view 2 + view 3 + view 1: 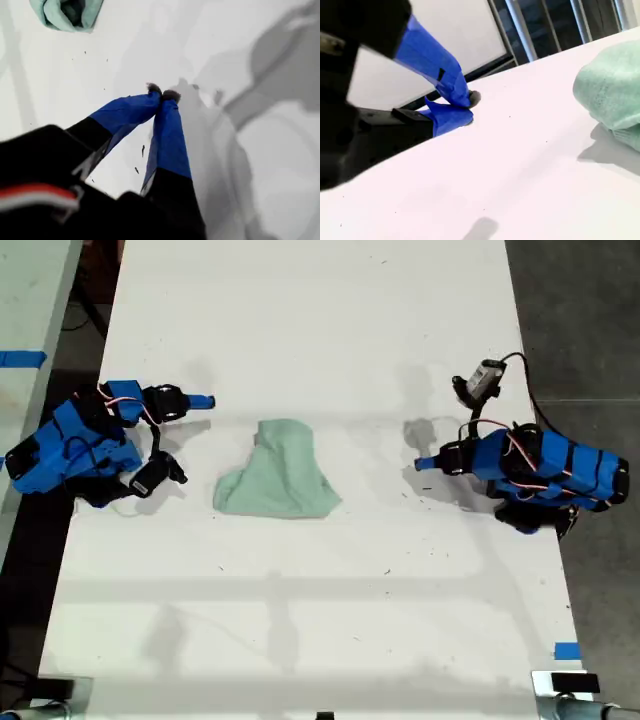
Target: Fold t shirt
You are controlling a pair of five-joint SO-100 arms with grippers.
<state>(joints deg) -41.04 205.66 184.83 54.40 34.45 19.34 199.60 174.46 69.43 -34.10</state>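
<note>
T shirt (278, 483) lies bunched mid-worktop (320, 620), well clear of all edges. My first gripper (161, 95) and my second gripper (466, 106) are both clenched on nothing, parked apart from it on bare surface. Step: folding not begun. Next move likely requires releasing jaws, reaching in, spreading cloth flat.

You get bright, even light; the table (300, 320) nearly glares white. Soft shadows fall. Wrist views blur up close.
</note>
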